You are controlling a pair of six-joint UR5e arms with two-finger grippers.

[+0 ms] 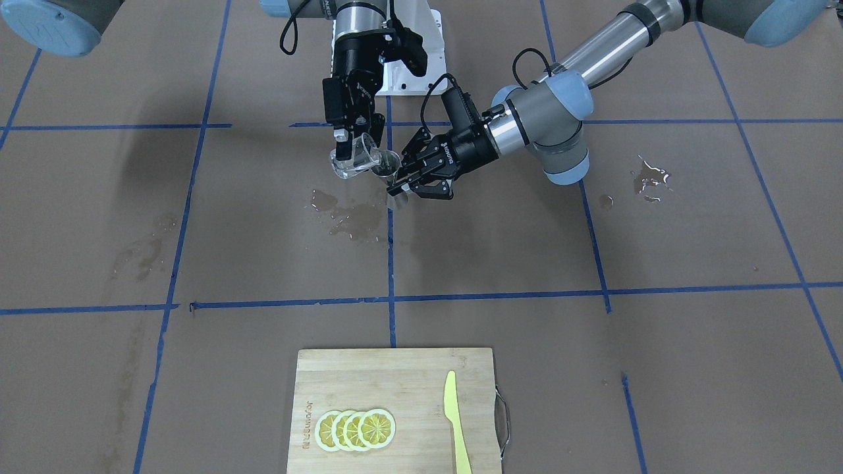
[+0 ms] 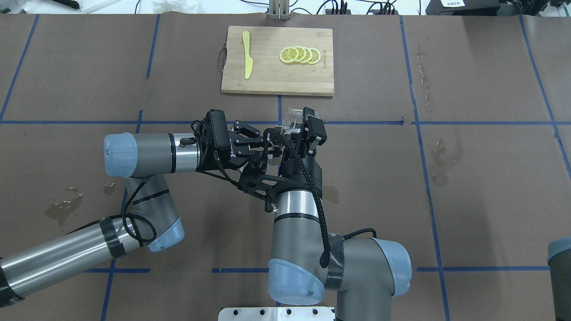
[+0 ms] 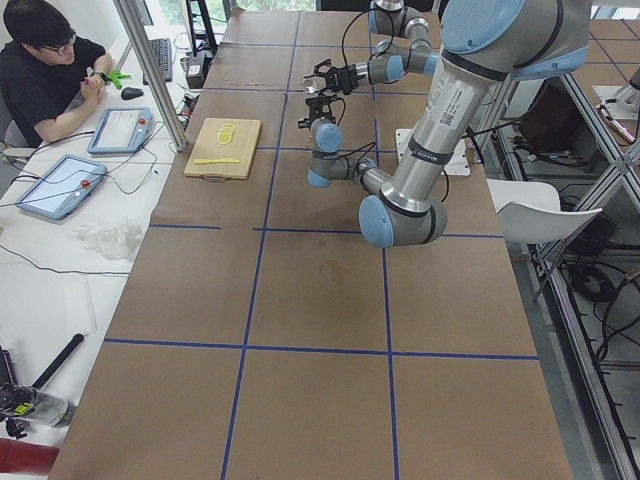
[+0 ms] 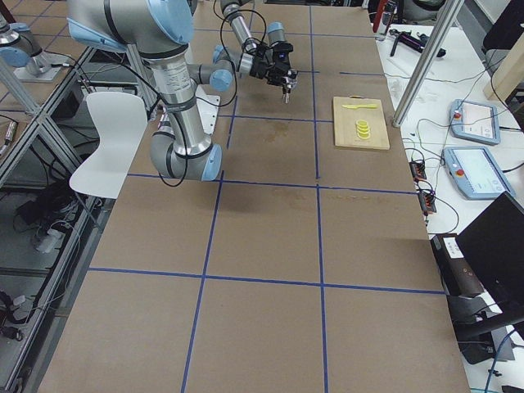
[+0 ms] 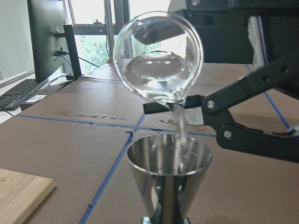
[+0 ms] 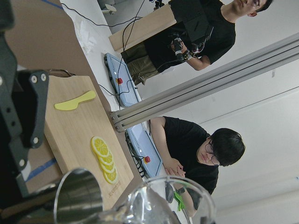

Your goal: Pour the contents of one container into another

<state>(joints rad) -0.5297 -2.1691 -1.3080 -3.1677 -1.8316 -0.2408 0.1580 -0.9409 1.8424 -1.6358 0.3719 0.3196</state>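
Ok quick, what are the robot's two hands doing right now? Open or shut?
Left gripper: shut on the metal jigger, held upright.
Right gripper: shut on the glass beaker, tilted and pouring into the jigger.

The overhead camera looks forward and down from behind the robot's base [image 2: 276, 314], with the cutting board [image 2: 276, 80] at the table's [image 2: 468, 178] far edge. The front-facing camera looks steeply down from the opposite side, so that board lies nearest it. Two side cameras stand well back at the table's ends, looking along it. The left wrist camera sits close to the steel jigger [image 5: 168, 182] and glass beaker [image 5: 159, 65]. The right wrist camera, rolled sideways, shows the board and lemon slices [image 6: 105, 161].
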